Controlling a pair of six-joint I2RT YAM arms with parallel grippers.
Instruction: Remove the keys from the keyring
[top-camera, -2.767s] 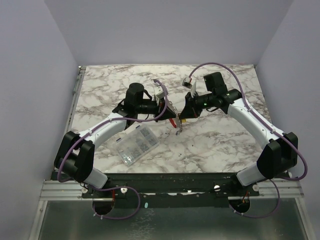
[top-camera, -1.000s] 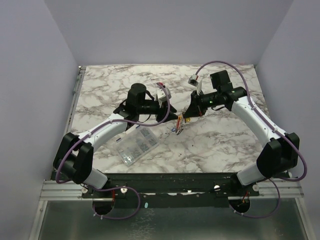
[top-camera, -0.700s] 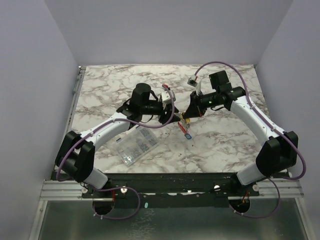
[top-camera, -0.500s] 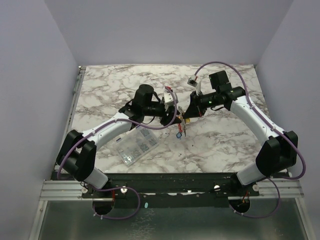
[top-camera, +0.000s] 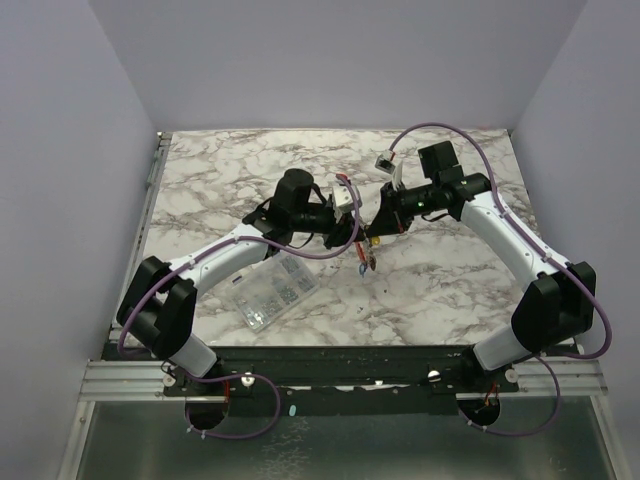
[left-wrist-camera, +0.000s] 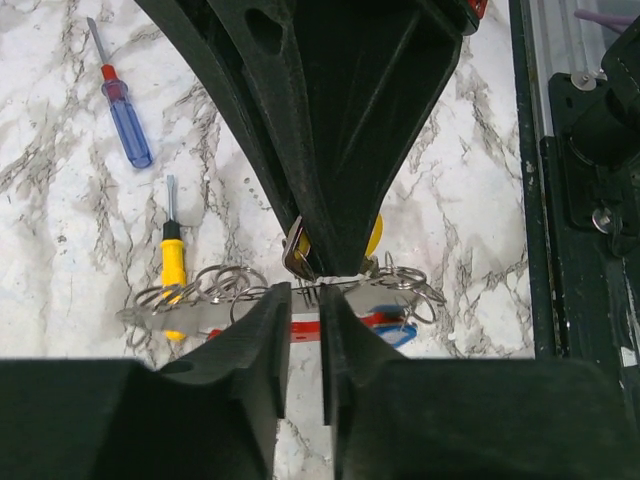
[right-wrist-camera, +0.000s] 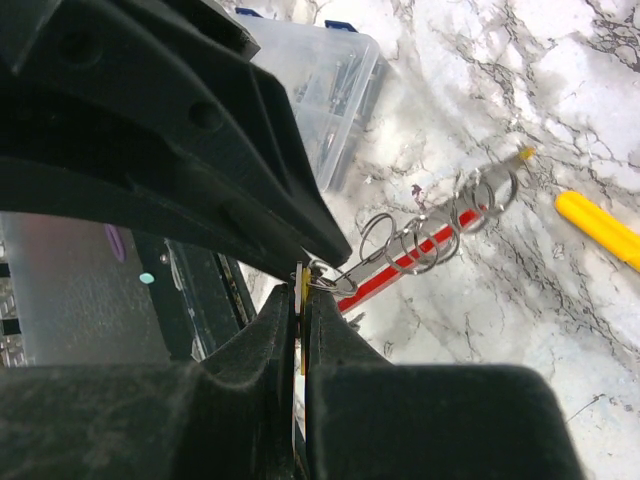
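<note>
My right gripper (top-camera: 374, 232) is shut on a yellow key tag (right-wrist-camera: 301, 292) and holds the bunch above the table. The keyring (right-wrist-camera: 432, 243), a grey bar with a red band, hangs from it with several wire rings. It also shows in the left wrist view (left-wrist-camera: 205, 312), with the yellow tag (left-wrist-camera: 374, 238) and a blue tag (left-wrist-camera: 397, 333). My left gripper (top-camera: 351, 234) is close against the right one. In the left wrist view its jaws (left-wrist-camera: 305, 297) stand a narrow gap apart at the grey bar, with nothing seen clamped between them.
A clear compartment box (top-camera: 272, 288) lies at the front left, also seen in the right wrist view (right-wrist-camera: 338, 72). A yellow-handled screwdriver (left-wrist-camera: 172, 268) and a blue-and-red screwdriver (left-wrist-camera: 127, 118) lie on the marble below the bunch.
My left arm has moved slightly right, its gripper still beside the right gripper. The hanging keys swung a little. The right arm has barely moved.
</note>
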